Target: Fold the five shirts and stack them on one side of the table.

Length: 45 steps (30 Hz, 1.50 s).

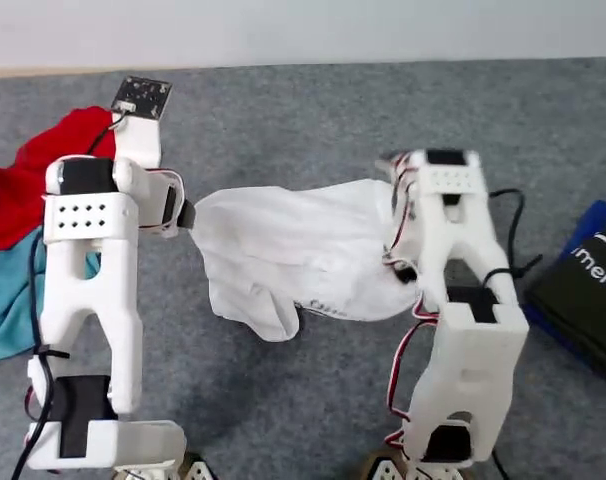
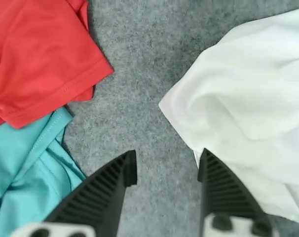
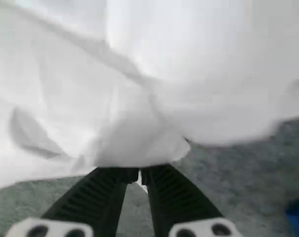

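High view, left to right. On the grey table (image 1: 303, 110), a red shirt (image 1: 43, 170) lies crumpled at 10 o'clock, overlapping a teal shirt (image 1: 8, 300) at 9 o'clock; neither looks folded.

The left gripper (image 1: 189, 214) sits at the 9 o'clock edge of the white shirt (image 1: 303, 250), which lies bunched at the table's centre. Its jaws stand wide apart over bare table and hold nothing; neither finger (image 2: 223, 192) touches the shirt's hem.

The right gripper (image 3: 139, 177) is at the shirt's 3 o'clock edge, jaws nearly closed on a pinch of white cloth.

A black shirt (image 1: 583, 290) rests on a blue shirt (image 1: 598, 220) at 3 o'clock, at the table's edge.

Handling, as a judgement: treat the white shirt as light, limp and free to slide on the table. It will sag and fold between any two hold points, and a thin pinch may slip out. Take it at a hem or a seam corner, where the cloth is doubled, and close on the 9 o'clock edge before you lift, so both ends rise together.
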Tool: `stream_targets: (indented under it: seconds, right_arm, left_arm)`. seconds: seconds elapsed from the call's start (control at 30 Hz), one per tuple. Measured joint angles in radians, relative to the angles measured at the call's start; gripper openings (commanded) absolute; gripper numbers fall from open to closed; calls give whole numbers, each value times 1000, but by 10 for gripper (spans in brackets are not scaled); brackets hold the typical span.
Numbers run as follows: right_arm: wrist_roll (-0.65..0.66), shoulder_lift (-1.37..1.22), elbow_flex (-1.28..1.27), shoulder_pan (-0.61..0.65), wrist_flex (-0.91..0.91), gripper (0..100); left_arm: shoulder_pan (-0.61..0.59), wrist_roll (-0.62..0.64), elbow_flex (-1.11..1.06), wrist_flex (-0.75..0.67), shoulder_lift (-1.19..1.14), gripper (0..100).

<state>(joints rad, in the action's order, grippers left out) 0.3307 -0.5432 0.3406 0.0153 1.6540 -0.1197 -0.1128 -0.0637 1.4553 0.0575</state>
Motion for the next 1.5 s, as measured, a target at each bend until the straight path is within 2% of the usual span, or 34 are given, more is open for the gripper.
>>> stream_targets:
  seconds: [0.1,0.3,0.53,0.73,0.93,1.1,1.23,1.5]
  right_arm:
    - [0,-2,203,-29,95,10]
    - [0,-2,465,-94,100,10]
    - [0,-2,546,-172,100,10]
    - [0,-2,568,-318,60,10]
    - [0,-2,620,-407,83,10]
    - [0,-2,620,-407,100,10]
    - [0,-2,620,-407,100,10]
    - [0,-2,620,-407,100,10]
  left_arm:
    - [0,0,-8,-12,0,207]
    - [61,0,-9,-12,0,208]
    - [279,0,-44,29,0,210]
    - [491,0,-152,32,0,211]
    - [635,0,-278,-68,0,211]
    - [646,0,-377,-167,0,230]
    - [597,0,-442,-212,-3,269]
    - [571,0,-483,-285,-68,243]
